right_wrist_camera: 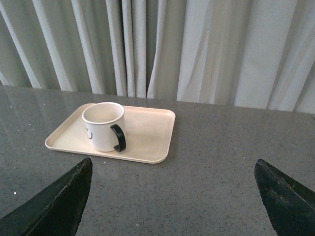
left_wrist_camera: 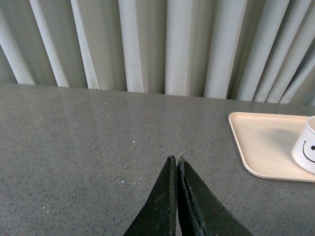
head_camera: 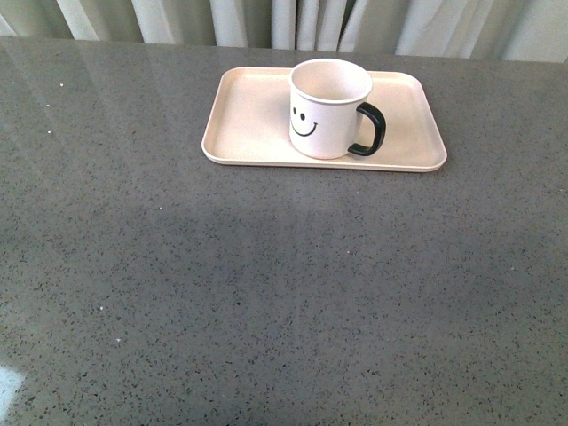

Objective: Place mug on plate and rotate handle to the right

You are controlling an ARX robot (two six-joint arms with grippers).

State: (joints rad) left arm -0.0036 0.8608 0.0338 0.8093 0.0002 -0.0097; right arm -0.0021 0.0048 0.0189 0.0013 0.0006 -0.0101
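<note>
The front view looks down from high across the counter toward the curtain. Both wrist views sit low over the counter, facing that curtain. All three share the plate and mug; the left wrist view catches only their edge.

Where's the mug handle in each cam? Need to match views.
Front: handle on the mug's right side, above centre.
Left wrist: handle not shown; only the mug's smiley side, cropped.
Right wrist: handle on the mug's camera-facing side.
Shared landmark: the plate under the mug.
</note>
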